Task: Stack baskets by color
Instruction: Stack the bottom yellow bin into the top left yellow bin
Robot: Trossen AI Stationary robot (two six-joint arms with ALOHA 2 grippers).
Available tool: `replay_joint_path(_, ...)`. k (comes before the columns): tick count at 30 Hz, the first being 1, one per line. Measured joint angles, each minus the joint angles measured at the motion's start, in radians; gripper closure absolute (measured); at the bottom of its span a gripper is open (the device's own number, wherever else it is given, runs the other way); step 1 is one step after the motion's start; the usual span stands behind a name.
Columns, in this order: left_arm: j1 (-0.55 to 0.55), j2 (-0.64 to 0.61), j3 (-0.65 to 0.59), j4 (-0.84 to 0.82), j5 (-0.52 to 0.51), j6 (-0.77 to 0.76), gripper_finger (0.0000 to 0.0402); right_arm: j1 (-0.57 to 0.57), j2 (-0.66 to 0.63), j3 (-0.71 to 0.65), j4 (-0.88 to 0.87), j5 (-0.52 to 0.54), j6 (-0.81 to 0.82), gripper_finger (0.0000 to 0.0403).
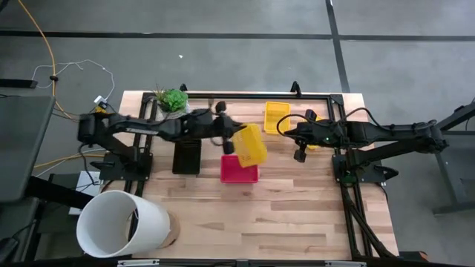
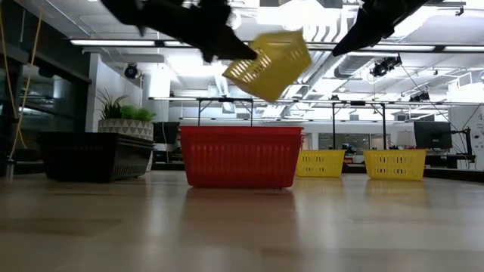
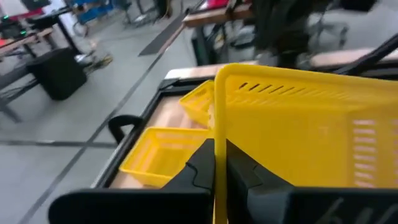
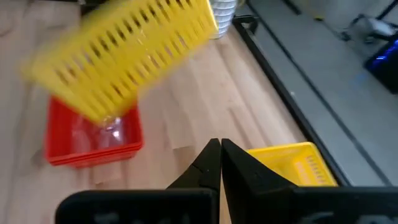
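Note:
A yellow basket point(image 1: 251, 144) hangs tilted in the air above a red basket point(image 1: 239, 170) that stands on the table's middle. My left gripper point(image 1: 231, 138) is shut on the yellow basket. Left of the red one stands a black basket point(image 1: 187, 157). One more yellow basket point(image 1: 276, 116) sits near the far edge and another point(image 4: 292, 165) lies below my right gripper point(image 1: 300, 154). That gripper hovers shut and holds nothing, to the right of the lifted basket. My left gripper pinches the yellow basket's wall at its rim point(image 3: 219, 134), one finger point(image 3: 249, 177) inside the basket and one outside. The fingers come nearly level from the table's left. The basket point(image 2: 272, 64) is lifted clear and tilted above the red basket point(image 2: 240, 156).
A large white bucket point(image 1: 122, 222) lies at the near left corner. A potted green plant point(image 1: 172, 99) stands at the far edge behind my left arm. Black frame rails point(image 1: 345, 193) run along the table's right and far sides. Bare wood lies in front of the red basket.

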Motion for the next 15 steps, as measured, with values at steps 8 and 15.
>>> replay_joint_path(8, 0.1, 0.306, 0.385, -0.186, -0.055, 0.123, 0.0401, -0.001, 0.0, 0.0, 0.033, 0.027, -0.02, 0.0403)
replay_joint_path(15, 0.16, 0.571, 0.73, -0.322, -0.128, 0.283, 0.0401, -0.003, 0.0, 0.0, 0.037, 0.117, 0.006, 0.0403)
